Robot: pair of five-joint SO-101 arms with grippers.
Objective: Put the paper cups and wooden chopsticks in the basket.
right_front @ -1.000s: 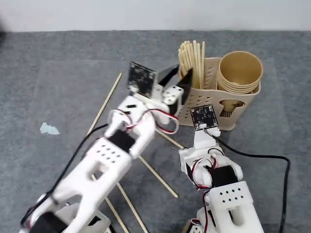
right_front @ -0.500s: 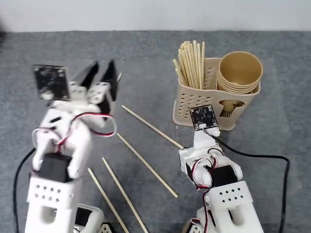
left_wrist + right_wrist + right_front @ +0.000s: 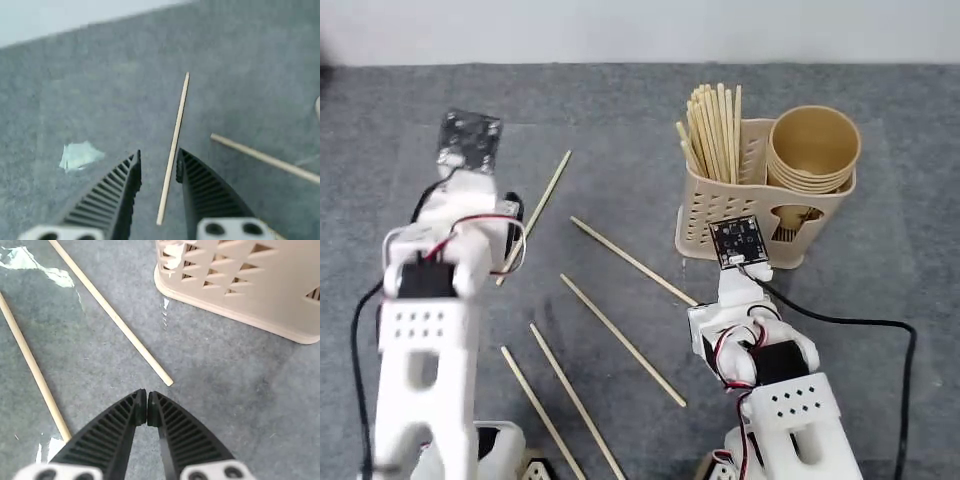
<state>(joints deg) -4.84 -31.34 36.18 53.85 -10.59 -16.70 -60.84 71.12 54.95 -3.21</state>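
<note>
The left gripper [image 3: 158,152] is held well above the grey mat [image 3: 620,110] with its jaws spread. A chopstick [image 3: 173,145] is lined up in the gap between them, lying flat on the mat. It runs along the gap, presumably so that a squeeze would catch it across its thin width. Nothing is pinched yet. The stick sits nearer one jaw than the other, and neither jaw touches it.

The basket [image 3: 720,215] stands well apart from this gripper, on the far side of the mat. A stack of paper cups [image 3: 815,145] is nested in one compartment, and a bundle of chopsticks [image 3: 712,125] is stood upright in the one beside it. The cup part of the task is judged done. Besides the framed stick, four loose sticks [image 3: 625,342] are scattered flat on the mat between the two arms.

The right gripper [image 3: 147,394] is pressed together at the tips and holds nothing. It is parked just in front of the basket, near the end of another stick [image 3: 112,315], probably to leave the mat free for the other arm.

A pale scrap [image 3: 80,155] lies beside the left gripper, apart from the stick.
</note>
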